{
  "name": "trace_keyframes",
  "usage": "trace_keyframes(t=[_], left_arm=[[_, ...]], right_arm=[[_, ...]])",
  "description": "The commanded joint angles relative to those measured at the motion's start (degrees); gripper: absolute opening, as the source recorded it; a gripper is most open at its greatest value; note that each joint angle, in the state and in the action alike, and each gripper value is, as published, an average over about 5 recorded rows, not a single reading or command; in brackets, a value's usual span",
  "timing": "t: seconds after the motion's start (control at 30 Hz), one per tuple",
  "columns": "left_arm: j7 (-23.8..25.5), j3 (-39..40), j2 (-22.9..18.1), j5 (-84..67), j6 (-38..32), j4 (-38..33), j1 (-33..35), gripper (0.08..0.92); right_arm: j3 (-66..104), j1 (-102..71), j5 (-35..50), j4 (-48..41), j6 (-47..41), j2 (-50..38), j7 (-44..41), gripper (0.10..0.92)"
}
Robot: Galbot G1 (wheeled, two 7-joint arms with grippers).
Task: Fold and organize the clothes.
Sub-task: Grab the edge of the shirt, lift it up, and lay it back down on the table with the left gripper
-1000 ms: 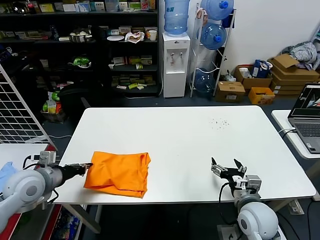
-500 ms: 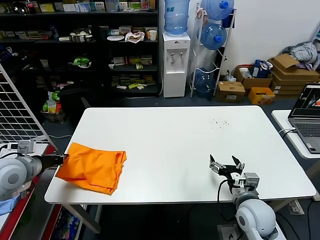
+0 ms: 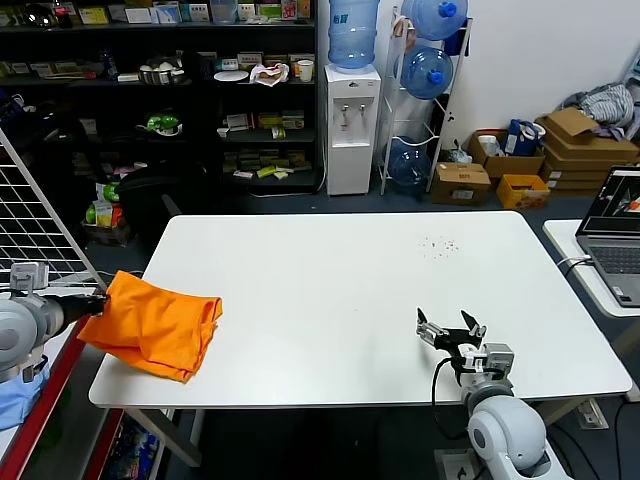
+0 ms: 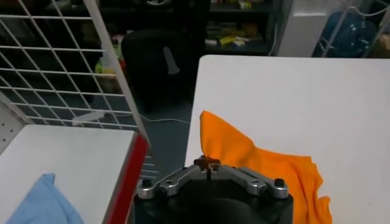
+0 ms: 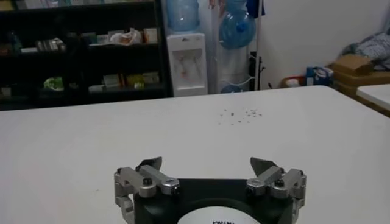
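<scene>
At the table's (image 3: pixel 350 300) left edge, the folded orange T-shirt (image 3: pixel 155 325) is pinched by the left gripper (image 3: pixel 98 300) and should be dragged level, the right gripper (image 3: pixel 450 334) parked spread.

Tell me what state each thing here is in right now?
Orange T-shirt: folded, bunched, hanging partly over the table's left edge.
Left claw: shut on the T-shirt's edge.
Right claw: open, empty, above the table.
Laptop: lid open, screen lit.
</scene>
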Motion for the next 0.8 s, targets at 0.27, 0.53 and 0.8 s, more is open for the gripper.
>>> trace_keyframes(t=[0.27, 0.53, 0.8], left_arm=[[-9.7, 1.5, -7.9, -4.0, -4.7, -8.5, -0.8, 0.092], [-11.1, 24.9, -20.8, -7.7, -8.4, -22.8, -16.9, 0.092], [-15.9, 45.4, -46.0, -8.5, -8.7, -3.5, -38.3, 0.092]], right_arm=[[0.4, -0.6, -0.7, 0.5, -0.3, 0.9, 0.6, 0.921], [3.4, -5.0, -2.7, 4.1, -1.0, 2.4, 1.5, 0.921], [7.5, -10.6, -5.1, 7.0, -0.8, 4.7, 1.6, 0.921]])
